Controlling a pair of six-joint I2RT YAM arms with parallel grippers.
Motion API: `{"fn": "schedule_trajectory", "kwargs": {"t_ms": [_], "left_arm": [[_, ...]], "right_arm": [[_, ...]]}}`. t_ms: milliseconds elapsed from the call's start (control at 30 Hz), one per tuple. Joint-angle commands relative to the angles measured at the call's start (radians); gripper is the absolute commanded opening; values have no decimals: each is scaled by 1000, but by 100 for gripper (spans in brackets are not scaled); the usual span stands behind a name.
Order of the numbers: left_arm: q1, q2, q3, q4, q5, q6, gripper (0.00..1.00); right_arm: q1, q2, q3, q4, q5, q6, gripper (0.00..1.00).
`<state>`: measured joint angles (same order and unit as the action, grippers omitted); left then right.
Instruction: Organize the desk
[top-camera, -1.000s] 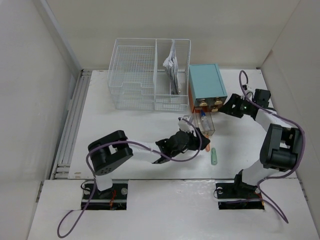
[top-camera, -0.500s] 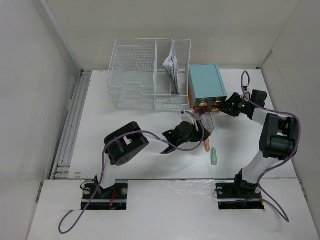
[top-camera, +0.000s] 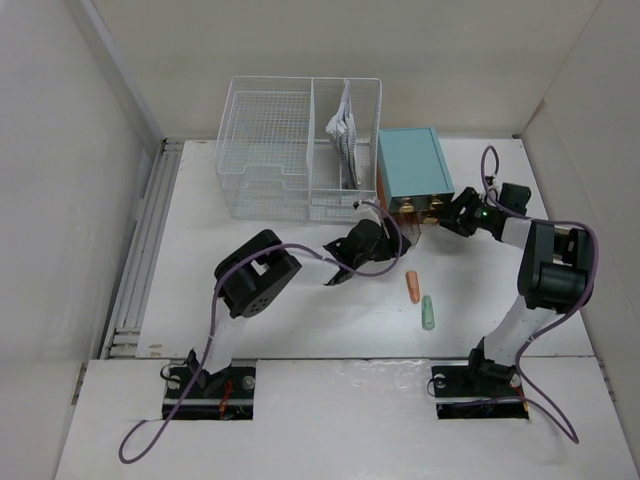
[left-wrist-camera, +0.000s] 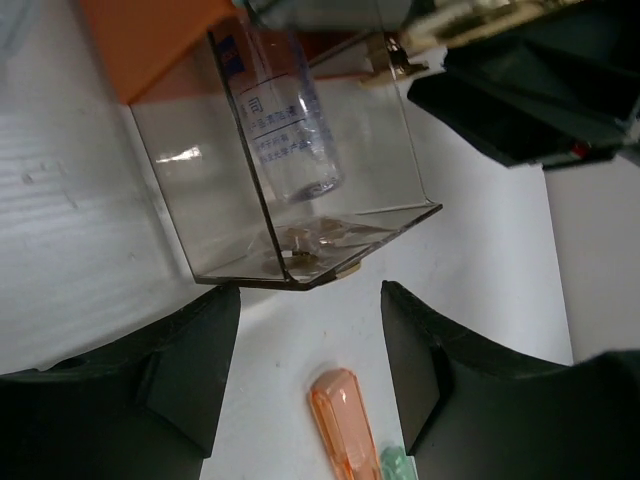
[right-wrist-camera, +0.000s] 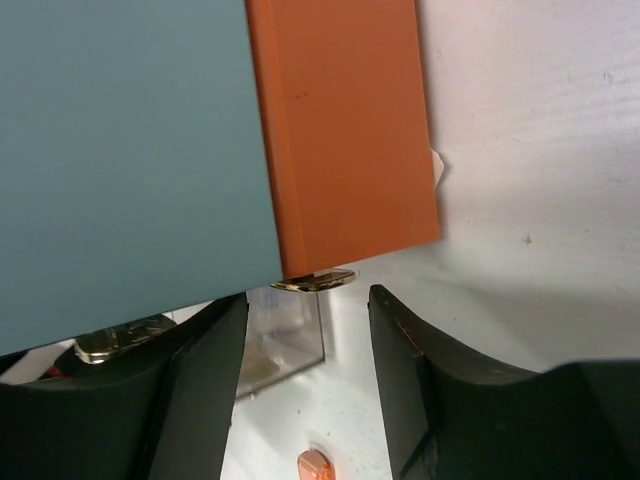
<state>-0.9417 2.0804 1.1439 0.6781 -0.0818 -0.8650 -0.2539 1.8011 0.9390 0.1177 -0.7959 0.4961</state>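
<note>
The white desk (top-camera: 250, 290) holds a teal drawer box (top-camera: 412, 170) with an orange base. Its clear drawer (left-wrist-camera: 300, 200) sticks out a little, with a clear labelled tube (left-wrist-camera: 290, 140) inside. My left gripper (top-camera: 383, 243) is open and empty right in front of the drawer's front edge, straddling a patch of desk (left-wrist-camera: 310, 360). An orange marker (top-camera: 413, 286) lies loose just in front of it, and shows between the fingers (left-wrist-camera: 345, 420). A green marker (top-camera: 428, 312) lies beside it. My right gripper (top-camera: 455, 215) is open and empty at the box's front right corner, by a brass knob (right-wrist-camera: 315, 280).
A white wire-mesh basket (top-camera: 300, 150) with a striped cloth in its right compartment stands at the back, left of the box. A grooved metal rail (top-camera: 140, 250) runs along the desk's left edge. White walls close in left, back and right.
My left gripper has moved up toward the box and the clear drawer has slid further in. The orange marker now lies uncovered. My right gripper has edged closer to the box.
</note>
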Motion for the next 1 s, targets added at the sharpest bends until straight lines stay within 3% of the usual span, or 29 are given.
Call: {"fn": "schedule_trajectory", "kwargs": {"t_ms": [0, 200, 533, 967], "left_arm": [[29, 29, 88, -11, -9, 24, 55], [75, 84, 181, -45, 1, 34, 55], [115, 124, 251, -54, 1, 34, 55], [133, 144, 292, -54, -1, 34, 55]], "right_arm": [[4, -16, -20, 74, 0, 30, 58], [13, -25, -75, 103, -9, 67, 59], [22, -59, -193, 405, 0, 254, 66], [81, 21, -147, 519, 57, 337, 67]]}}
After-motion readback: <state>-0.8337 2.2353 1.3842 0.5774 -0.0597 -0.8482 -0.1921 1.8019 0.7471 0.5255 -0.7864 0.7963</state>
